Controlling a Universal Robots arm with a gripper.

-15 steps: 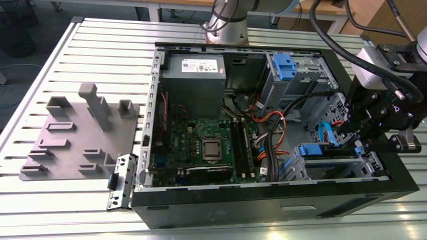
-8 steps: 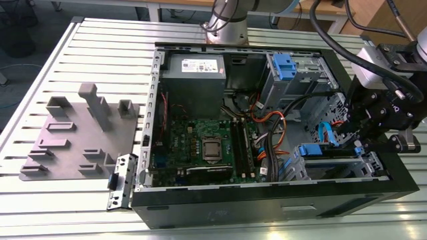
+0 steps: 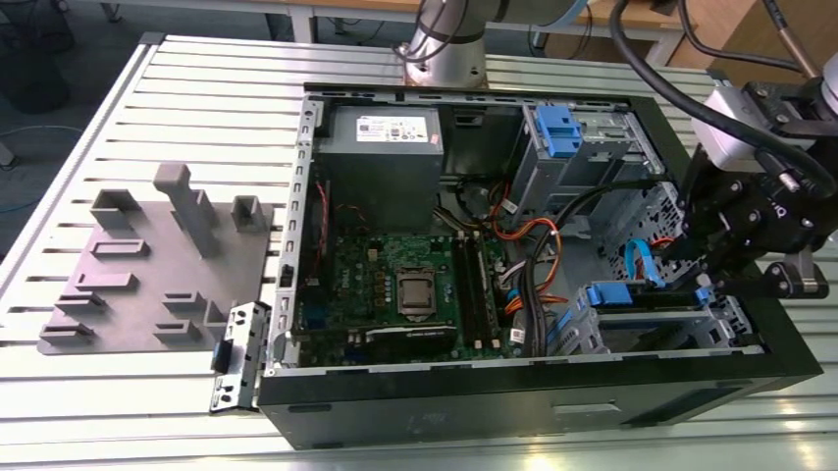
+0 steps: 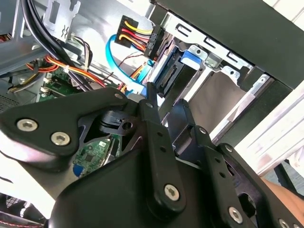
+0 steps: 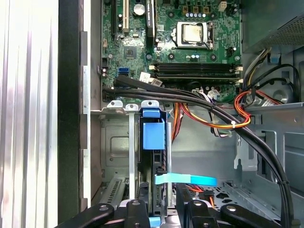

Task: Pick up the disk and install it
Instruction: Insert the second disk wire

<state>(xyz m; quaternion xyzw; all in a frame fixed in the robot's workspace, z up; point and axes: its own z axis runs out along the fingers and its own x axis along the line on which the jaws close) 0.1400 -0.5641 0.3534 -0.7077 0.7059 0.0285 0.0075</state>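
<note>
The disk (image 5: 153, 171) stands on edge inside the drive cage (image 3: 654, 324) at the near right corner of the open computer case (image 3: 524, 392). A blue tab (image 5: 153, 135) sits at its end. My gripper (image 3: 707, 280) hangs over the cage's right end in the exterior view, straddling the other end of the disk (image 4: 172, 78). Both wrist views show my gripper (image 5: 161, 211) (image 4: 166, 102) directly over the disk's edge. A blue data cable (image 5: 185, 179) lies across the bay just beside the disk, and a power plug with coloured wires (image 4: 142, 35) hangs close to the disk's connector end.
Black and orange cable bundles (image 5: 213, 111) cross the case between the motherboard (image 3: 406, 275) and the bays. A second blue-tabbed bay (image 3: 556, 132) stands at the back right. A grey fixture plate (image 3: 157, 265) lies left of the case. The arm's base (image 3: 439, 44) rises behind.
</note>
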